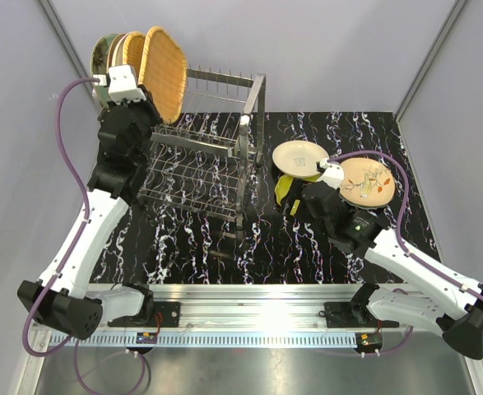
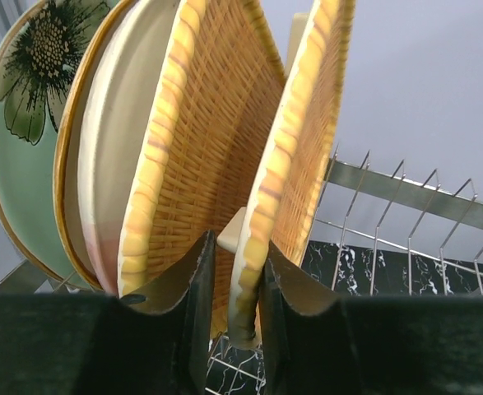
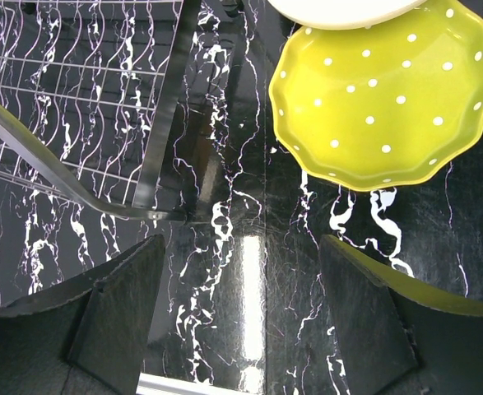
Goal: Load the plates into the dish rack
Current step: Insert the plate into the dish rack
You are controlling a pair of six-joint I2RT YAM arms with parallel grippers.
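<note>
I am looking down on a black, white-veined counter (image 1: 200,255) with a tall silver wire dish rack (image 1: 200,164) standing left of centre. Five plates stand on edge on the top tier at the rack's far-left end. Through my left wrist camera they read, left to right: a mint-green plate (image 2: 27,99) with a dark flower, a brown-rimmed plate, a cream-and-pink plate (image 2: 113,148), a wicker plate (image 2: 216,140), and a second wicker plate (image 2: 303,156) next to the bare prongs.

My left pincer (image 2: 239,247) straddles the lower rim of that second wicker plate, one finger on each side. One finger lies against the rim and a sliver of gap shows at the other, so I cannot tell whether it is pinching the plate or only around it.

My right pincer (image 3: 245,280) hangs over bare counter just beside the rack's right end, fingers spread wide, holding nothing. Three plates lie flat on the counter right of the rack: a lime dotted plate (image 3: 385,90), a plain cream plate (image 3: 340,8) overlapping its rim, and a beige floral plate (image 1: 366,181) beside them — partly behind my right wrist in the overhead view.
</note>
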